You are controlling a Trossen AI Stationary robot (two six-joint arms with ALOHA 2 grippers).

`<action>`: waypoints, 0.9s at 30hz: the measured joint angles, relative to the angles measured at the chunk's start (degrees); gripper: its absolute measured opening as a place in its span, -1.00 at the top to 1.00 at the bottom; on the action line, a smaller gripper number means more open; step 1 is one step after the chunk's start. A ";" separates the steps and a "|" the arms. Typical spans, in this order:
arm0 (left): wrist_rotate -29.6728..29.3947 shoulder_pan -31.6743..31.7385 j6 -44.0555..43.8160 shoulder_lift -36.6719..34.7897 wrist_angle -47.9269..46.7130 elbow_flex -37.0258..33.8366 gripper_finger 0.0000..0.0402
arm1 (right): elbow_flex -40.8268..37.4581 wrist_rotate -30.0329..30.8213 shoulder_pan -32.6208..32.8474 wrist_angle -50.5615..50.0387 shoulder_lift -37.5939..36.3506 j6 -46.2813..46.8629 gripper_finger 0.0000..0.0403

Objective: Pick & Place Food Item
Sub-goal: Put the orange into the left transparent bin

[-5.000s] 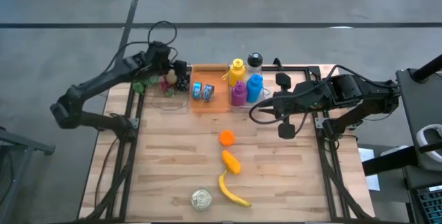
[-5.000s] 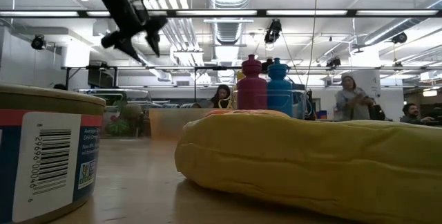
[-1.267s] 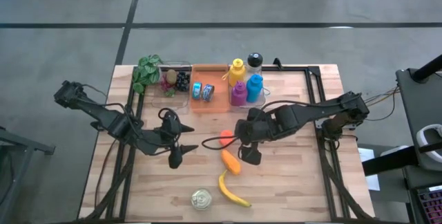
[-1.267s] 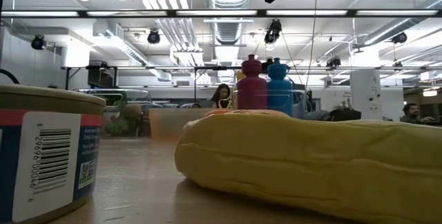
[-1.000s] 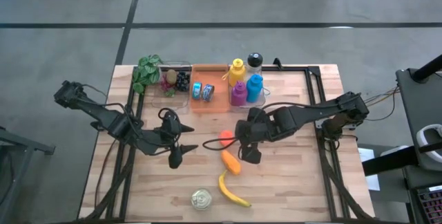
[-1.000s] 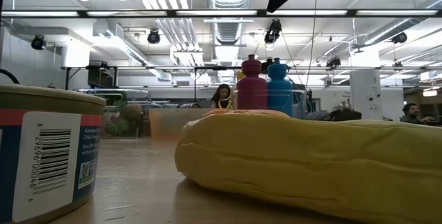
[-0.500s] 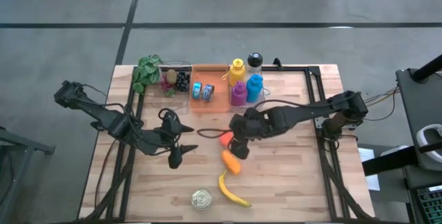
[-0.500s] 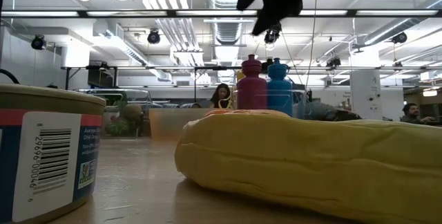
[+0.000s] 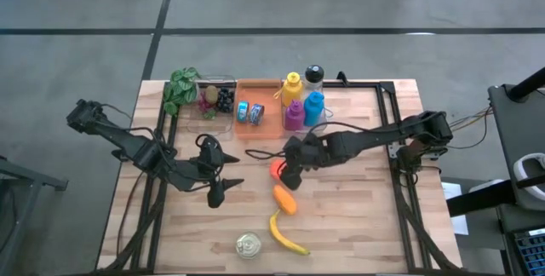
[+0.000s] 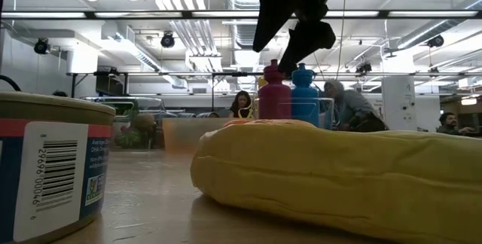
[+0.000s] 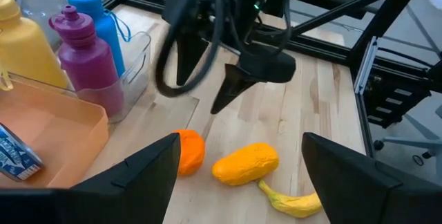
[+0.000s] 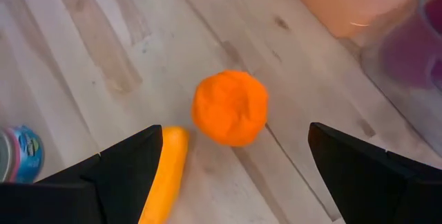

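Orange (image 12: 230,107) (R gripper (image 9: 283,171) above, jaws wide)

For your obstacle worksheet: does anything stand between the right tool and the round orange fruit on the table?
Nothing visible does. The right tool hangs open above the orange, its fingers either side of it. The mango-like fruit lies beside it, not between.

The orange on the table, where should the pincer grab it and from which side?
Grip the orange across its widest middle, coming straight down from above. It is a round ball lying free on the table, with the mango close by on one side, so a low sideways approach looks crowded. The right pincer hangs open right over it.
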 joint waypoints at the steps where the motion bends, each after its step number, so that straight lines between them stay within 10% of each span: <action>1: 0.00 0.00 0.02 0.00 -0.01 0.00 -0.52 | -0.06 0.11 -0.04 0.01 0.00 0.21 -0.78; 27: -0.02 0.04 -0.07 0.00 -0.01 0.00 -0.50 | -0.60 0.21 -0.01 0.18 0.09 0.03 -0.78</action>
